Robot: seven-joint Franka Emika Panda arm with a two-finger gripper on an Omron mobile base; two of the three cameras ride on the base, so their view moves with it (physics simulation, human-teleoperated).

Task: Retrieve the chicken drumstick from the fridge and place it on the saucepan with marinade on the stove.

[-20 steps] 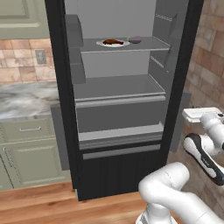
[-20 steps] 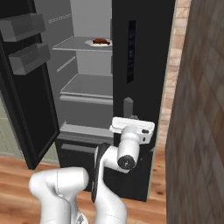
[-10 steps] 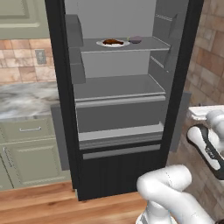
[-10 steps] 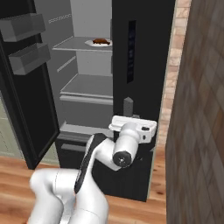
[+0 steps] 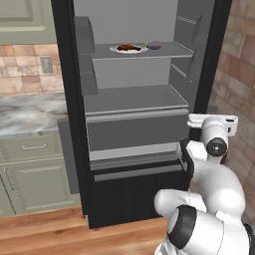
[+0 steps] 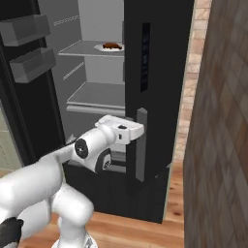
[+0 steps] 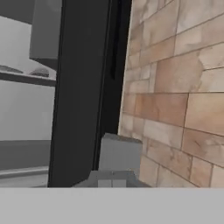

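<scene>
The chicken drumstick [image 5: 128, 47] is a small reddish-brown lump on a white plate [image 5: 119, 50] on the upper shelf of the open fridge [image 5: 134, 99]. In the right base view the chicken drumstick [image 6: 112, 45] lies on that same shelf. My gripper [image 6: 130, 131] sits low, well below the shelf, against the grey handle [image 6: 141, 140] of the fridge's right door. Its fingers are hidden there, and it is shut. In the left base view my gripper [image 5: 211, 121] is at the door's edge. The saucepan and the stove are out of view.
A dark purple rounded item [image 5: 154, 44] sits right of the plate. A brick wall [image 7: 175, 96] stands close on the fridge's right. A marble counter [image 5: 25, 112] with green cabinets lies to the left. The left door [image 6: 29, 72] hangs open with its bins.
The hand has shifted a little left and up along the right door, and the elbow has swung forward and down. The fridge and the food have not moved.
</scene>
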